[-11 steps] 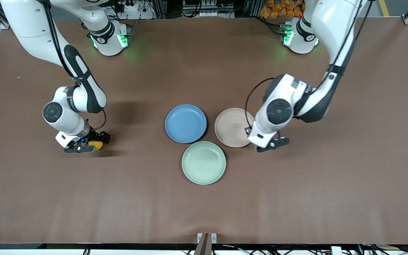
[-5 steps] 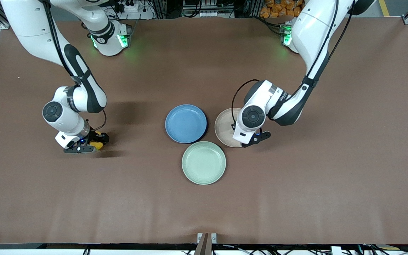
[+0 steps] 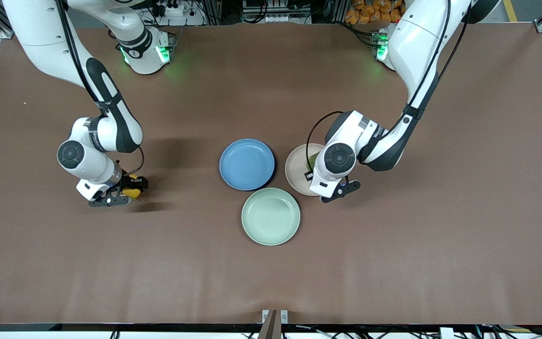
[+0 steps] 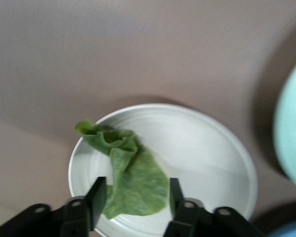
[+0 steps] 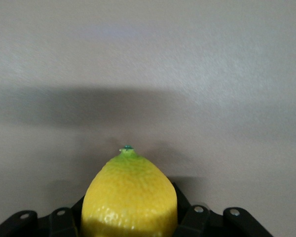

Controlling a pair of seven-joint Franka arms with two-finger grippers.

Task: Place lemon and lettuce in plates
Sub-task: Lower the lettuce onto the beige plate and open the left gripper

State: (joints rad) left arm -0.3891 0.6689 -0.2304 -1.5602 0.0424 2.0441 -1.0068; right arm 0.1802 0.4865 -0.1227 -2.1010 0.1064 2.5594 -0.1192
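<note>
The lettuce [image 4: 130,180] lies on the pale beige-pink plate [image 4: 207,148]. My left gripper [image 4: 135,202] is open, with a finger on each side of the leaf's near end. In the front view the left gripper [image 3: 322,181] is over this plate [image 3: 297,172], and a bit of the lettuce [image 3: 312,160] shows beside the hand. My right gripper [image 3: 129,190] is shut on the lemon [image 3: 133,192], just above the table at the right arm's end. The lemon [image 5: 129,197] fills the right gripper [image 5: 129,222] with its tip pointing outward. The blue plate [image 3: 247,164] is empty.
A pale mint-green plate [image 3: 271,216] sits nearer the front camera, touching the gap between the blue and beige plates. It also shows at the edge of the left wrist view [image 4: 293,128]. Brown table cloth [image 3: 393,259] surrounds everything.
My left arm swung from beside the beige plate to over it, and the lettuce now shows on the plate. My right gripper shifted slightly with the lemon.
</note>
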